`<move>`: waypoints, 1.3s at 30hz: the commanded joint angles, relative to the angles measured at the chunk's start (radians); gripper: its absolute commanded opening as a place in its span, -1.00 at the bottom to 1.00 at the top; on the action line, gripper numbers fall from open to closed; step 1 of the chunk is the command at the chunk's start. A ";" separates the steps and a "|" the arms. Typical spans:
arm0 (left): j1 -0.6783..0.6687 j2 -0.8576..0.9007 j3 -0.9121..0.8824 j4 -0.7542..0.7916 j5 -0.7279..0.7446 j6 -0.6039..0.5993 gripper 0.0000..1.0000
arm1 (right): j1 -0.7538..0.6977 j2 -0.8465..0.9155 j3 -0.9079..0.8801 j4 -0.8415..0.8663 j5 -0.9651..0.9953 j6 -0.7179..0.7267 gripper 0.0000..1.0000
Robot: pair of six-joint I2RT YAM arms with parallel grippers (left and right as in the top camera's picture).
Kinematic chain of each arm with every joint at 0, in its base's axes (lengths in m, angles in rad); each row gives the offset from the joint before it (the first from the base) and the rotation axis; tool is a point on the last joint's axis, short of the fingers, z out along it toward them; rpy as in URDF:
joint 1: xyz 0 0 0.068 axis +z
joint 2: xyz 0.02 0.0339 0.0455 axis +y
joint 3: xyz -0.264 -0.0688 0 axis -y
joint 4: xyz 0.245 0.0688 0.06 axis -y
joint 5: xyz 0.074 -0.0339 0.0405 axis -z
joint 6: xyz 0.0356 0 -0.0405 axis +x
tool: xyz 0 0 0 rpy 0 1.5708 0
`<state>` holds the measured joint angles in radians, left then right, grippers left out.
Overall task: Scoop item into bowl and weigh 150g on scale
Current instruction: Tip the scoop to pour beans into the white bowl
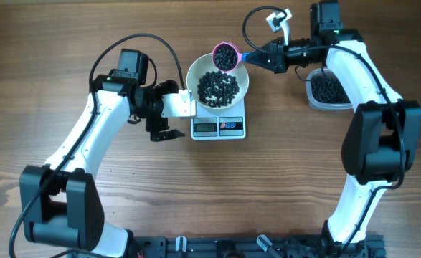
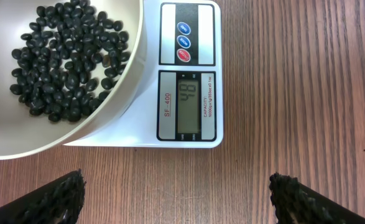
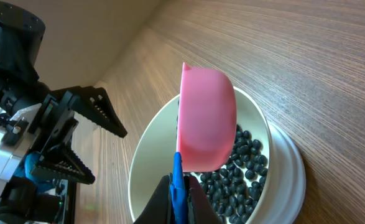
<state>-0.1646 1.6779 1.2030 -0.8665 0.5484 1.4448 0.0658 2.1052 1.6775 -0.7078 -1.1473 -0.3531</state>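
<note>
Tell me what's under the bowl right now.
The scale sits under the bowl. Its display and buttons show in front; the bowl hides most of its top.

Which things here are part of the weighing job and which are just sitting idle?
Job: black beans, white bowl, scale, pink scoop in right gripper, clear tub of beans.
Idle: left gripper, open and empty beside the scale.
</note>
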 commanded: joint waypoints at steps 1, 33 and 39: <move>-0.002 0.011 -0.006 -0.001 0.023 -0.010 1.00 | -0.005 -0.024 0.005 0.012 -0.019 0.056 -0.91; -0.002 0.011 -0.006 -0.001 0.023 -0.010 1.00 | 0.094 -0.221 0.013 -0.053 0.389 -0.735 -0.91; -0.002 0.011 -0.006 -0.001 0.023 -0.010 1.00 | 0.094 -0.270 0.013 0.013 0.389 -0.774 -0.91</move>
<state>-0.1646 1.6779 1.2030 -0.8669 0.5488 1.4448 0.1566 1.8961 1.6775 -0.7265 -0.7544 -1.0813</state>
